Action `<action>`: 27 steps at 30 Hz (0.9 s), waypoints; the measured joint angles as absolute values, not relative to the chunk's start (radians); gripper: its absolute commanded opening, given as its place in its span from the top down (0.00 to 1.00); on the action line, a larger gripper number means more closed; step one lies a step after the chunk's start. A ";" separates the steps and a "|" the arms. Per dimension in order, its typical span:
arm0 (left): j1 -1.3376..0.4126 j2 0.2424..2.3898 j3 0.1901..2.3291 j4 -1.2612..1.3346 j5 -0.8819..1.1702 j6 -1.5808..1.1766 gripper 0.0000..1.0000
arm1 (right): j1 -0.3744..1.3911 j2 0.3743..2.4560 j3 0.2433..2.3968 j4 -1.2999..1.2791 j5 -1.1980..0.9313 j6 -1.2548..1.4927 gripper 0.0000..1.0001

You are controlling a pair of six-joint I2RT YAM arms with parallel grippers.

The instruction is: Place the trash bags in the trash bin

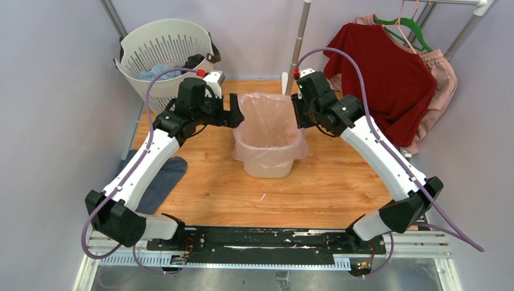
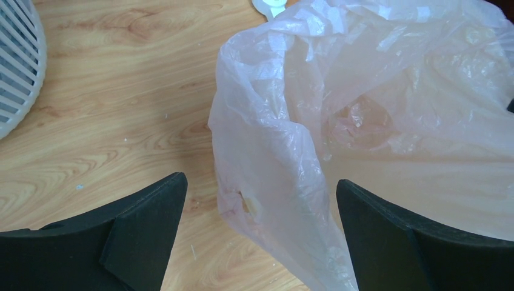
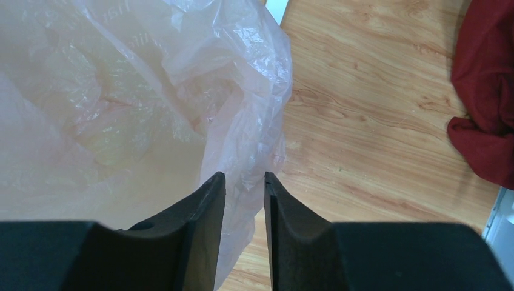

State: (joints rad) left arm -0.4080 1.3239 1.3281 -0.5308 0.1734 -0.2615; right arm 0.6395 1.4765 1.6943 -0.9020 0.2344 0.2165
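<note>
Left gripper [image 2: 260, 180]: jaws spread wide. The left edge of the trash bag [image 1: 270, 121] stands between the fingers [image 2: 139, 236]; no contact with either pad shows. In the top view it sits just beside the left side of the bag's raised mouth.

Right gripper [image 3: 242, 176]: jaws nearly together, a narrow slit between them. The bag's right edge runs into that slit. Cannot tell whether the film is pinched or lies loose. In the top view it is at the right side of the bag's mouth.

The bag is thin, pale pink, translucent and crinkly. It sits inside the trash bin [image 1: 270, 168], its mouth open and standing above the rim, with film draped down over the outside on the near and side walls.

The bin is cream-beige with plain walls and stands upright mid-table on the wooden table [image 1: 339, 182], between the two grippers.

The white slotted basket [image 1: 160, 45] is at far left, on the table's back corner, with blue-grey cloth [image 1: 159, 71] inside. A dark blue-grey cloth [image 1: 162, 176] lies at the table's left edge, near the left arm. A dark red shirt [image 1: 382, 66] and a pink garment [image 1: 441, 79] hang at far right, with a green hanger [image 1: 412, 27] above them. A white pole [image 1: 300, 42] stands behind the bin.
</note>
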 measured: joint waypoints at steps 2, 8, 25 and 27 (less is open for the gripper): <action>-0.408 1.312 1.323 -0.523 0.175 -0.262 0.00 | 0.639 1.471 1.690 -0.886 0.232 0.220 0.51; -0.408 1.211 1.332 -0.518 0.154 -0.254 0.00 | 0.639 1.383 1.667 -0.810 0.231 0.210 0.16; -0.408 0.564 0.793 -0.318 -0.232 -0.234 0.00 | 0.500 0.754 1.018 -0.505 0.401 0.088 0.10; -0.408 0.558 0.698 -0.266 -0.296 -0.248 0.00 | 0.413 0.715 0.877 -0.442 0.400 0.089 0.10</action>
